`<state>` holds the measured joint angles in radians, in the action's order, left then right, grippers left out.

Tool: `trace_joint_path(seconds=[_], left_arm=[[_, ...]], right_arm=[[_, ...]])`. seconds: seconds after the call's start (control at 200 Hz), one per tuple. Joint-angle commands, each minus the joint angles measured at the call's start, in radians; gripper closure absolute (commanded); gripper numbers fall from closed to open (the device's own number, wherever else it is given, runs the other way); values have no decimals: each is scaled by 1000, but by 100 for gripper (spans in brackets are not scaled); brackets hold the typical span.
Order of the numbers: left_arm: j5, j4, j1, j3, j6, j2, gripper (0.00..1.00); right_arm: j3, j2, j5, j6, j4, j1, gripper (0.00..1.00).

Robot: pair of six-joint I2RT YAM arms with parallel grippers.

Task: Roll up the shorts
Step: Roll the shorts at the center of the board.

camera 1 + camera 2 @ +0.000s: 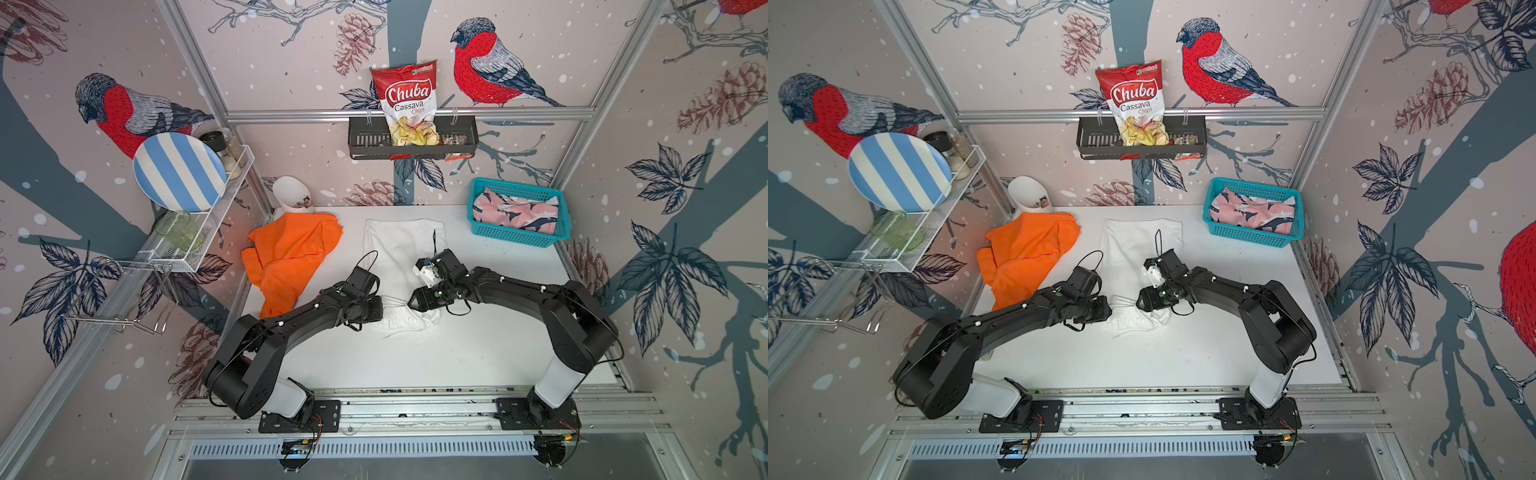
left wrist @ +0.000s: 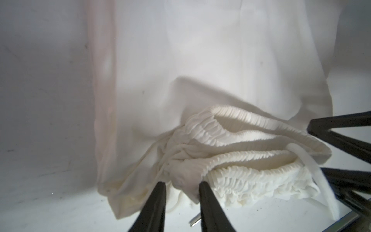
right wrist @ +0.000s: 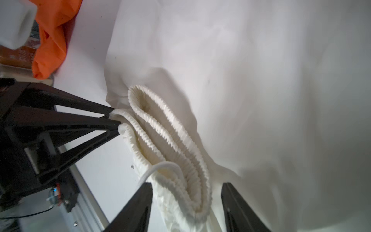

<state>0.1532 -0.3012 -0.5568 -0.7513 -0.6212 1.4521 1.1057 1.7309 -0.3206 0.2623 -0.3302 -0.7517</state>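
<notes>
Mid-table [image 1: 436, 357], flat and lengthwise: the white shorts [image 1: 401, 249], leg hems toward the back wall, waistband [image 3: 160, 120] bunched and doubled over at the near end. Just beside them on the left, across a strip of bare surface: the orange shorts [image 1: 291, 257], heaped and unrolled. Back right, inside the teal basket [image 1: 519, 240]: the pink shark-print shorts [image 1: 515, 212], bundled (whether properly rolled, hard to tell from above).

Step in hand, by judgement: starting the roll of the white pair from the waist. To do it well:
- Take both ends of the waistband at equal depth.
- Turn the two wrists over together.
- Keep the first turn tight and square to the legs.
- Tuck the loose drawstring [image 2: 313, 166] inside rather than letting it trail.
- Beware of a lopsided start from a band more crumpled on one side.

Both arms bowed outward from the near rail, elbows wide, wrists turned in to face each other low over the waistband. On the left gripper [image 2: 181, 183], tips narrowed onto a fold at its end of the band, cloth pinched between them. On the right gripper [image 3: 186, 183], fingers spread wide, straddling the other end without clamping it. Probably needs to close there before any turn.
</notes>
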Motion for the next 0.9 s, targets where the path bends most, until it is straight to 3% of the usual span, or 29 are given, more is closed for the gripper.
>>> trace_joint_path(seconds=[0.0, 0.185, 0.39, 0.64, 0.815, 0.895], left_arm=[[-8, 0, 6, 8, 11, 0, 68], [-12, 11, 7, 21, 3, -2, 68], [-11, 16, 11, 27, 1, -21, 68], [-7, 34, 12, 43, -9, -33, 68], [-11, 34, 13, 52, -9, -47, 68], [-11, 34, 12, 55, -11, -52, 68]], right_arm=[[92, 11, 293, -119, -206, -46, 35], [260, 106, 395, -171, -317, -70, 30], [294, 187, 13, -297, -216, -105, 23], [291, 271, -172, -287, -126, -99, 20], [275, 292, -172, -269, -119, -105, 24], [249, 251, -76, -234, -90, -104, 26]])
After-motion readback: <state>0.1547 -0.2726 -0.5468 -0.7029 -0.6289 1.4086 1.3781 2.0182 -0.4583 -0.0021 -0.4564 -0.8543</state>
